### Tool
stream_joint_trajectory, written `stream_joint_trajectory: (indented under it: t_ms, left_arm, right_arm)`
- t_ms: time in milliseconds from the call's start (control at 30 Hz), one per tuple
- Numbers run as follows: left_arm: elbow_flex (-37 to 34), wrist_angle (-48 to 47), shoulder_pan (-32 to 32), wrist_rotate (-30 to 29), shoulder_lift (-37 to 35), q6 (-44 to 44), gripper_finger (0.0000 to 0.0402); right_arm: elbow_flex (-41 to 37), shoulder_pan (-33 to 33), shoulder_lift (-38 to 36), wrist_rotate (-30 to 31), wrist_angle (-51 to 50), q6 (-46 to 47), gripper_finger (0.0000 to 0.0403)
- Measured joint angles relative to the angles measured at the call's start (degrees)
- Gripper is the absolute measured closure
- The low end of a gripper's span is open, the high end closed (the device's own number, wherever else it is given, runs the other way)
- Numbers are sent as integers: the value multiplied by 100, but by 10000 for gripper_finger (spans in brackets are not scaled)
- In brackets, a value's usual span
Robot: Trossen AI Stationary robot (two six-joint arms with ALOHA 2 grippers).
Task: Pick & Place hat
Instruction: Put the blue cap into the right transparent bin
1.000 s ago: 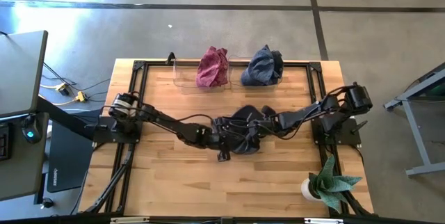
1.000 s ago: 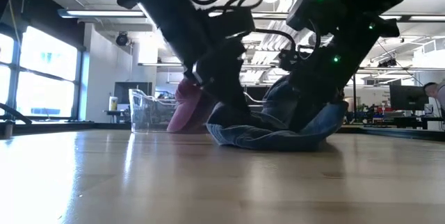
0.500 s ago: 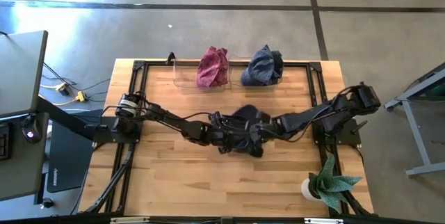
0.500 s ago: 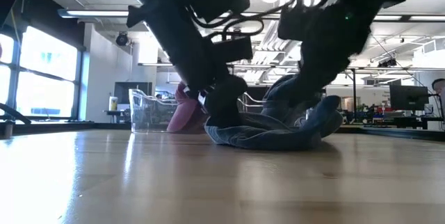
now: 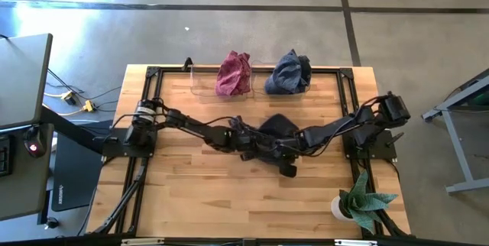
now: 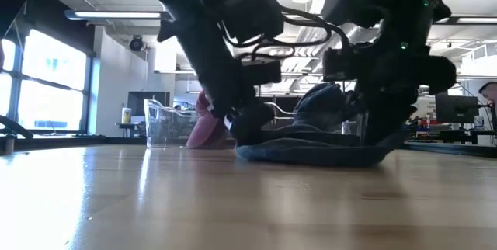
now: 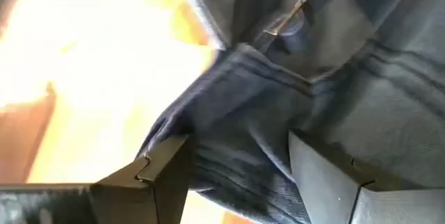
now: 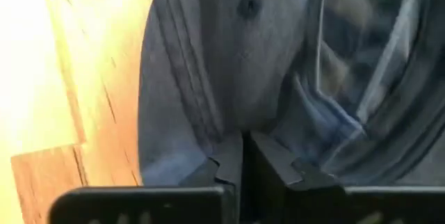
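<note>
Right gripper (image 8: 242,156): fingers pinched together on a fold of the dark denim hat (image 5: 275,134); cloth bunches between the tips in its wrist view. Left gripper (image 7: 236,175): fingers apart, straddling the hat's other side with fabric lying between them, not yet closed on it.

Both grippers meet at the hat near the middle of the table (image 5: 191,200), low on the wood. In the low view the hat (image 6: 318,149) lies flattened on the surface.

Step in hand, as you'd judge it: turning the hat on the table, lift not begun. Next move calls for closing the left fingers on the cloth, then raising both together so the limp fabric doesn't slip.

Hat looks soft, crumpled, blue-grey, stitched seams showing. A red hat (image 5: 234,73) and another blue hat (image 5: 289,72) sit at the table's far edge, the red one in a clear bin (image 5: 205,85).
</note>
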Motion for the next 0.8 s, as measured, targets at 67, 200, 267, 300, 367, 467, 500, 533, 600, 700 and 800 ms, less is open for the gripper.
stream_joint_trajectory:
  t_ms: [67, 200, 267, 300, 367, 467, 500, 533, 600, 700, 800]
  left_arm:
    - [23, -184, 28, -152, -19, -102, 179]
    - [25, -293, -13, -276, -24, -158, 179]
    - [37, -291, -96, -373, -24, -158, 179]
    - [79, -347, -125, -439, -23, -146, 179]
    - [118, -453, -261, -568, -141, -97, 179]
    - [265, -365, -430, -645, -214, -30, 179]
    - [284, -400, -475, -635, -213, 38, 179]
    - [303, -435, -531, -604, -205, 90, 179]
    - [360, -373, -611, -582, -197, 191, 179]
    - [361, -404, -642, -573, -201, 214, 179]
    - [357, -548, -630, -522, -201, 82, 179]
  right_arm:
    - [18, 43, -33, -15, -337, 169, 394]
    - [26, 120, -49, -138, -780, 486, 396]
    - [24, 173, -71, -153, -827, 404, 391]
    - [22, 195, -99, -105, -823, 372, 390]
    - [8, 218, -218, 0, -812, 370, 390]
    - [4, 240, -462, 275, -777, 375, 396]
    - [4, 244, -531, 435, -729, 393, 399]
    - [4, 244, -587, 648, -642, 401, 400]
    - [4, 253, -642, 1256, -298, 451, 400]
    - [4, 228, -592, 2014, 320, 501, 389]
    - [4, 153, -395, 2243, 703, 227, 368]
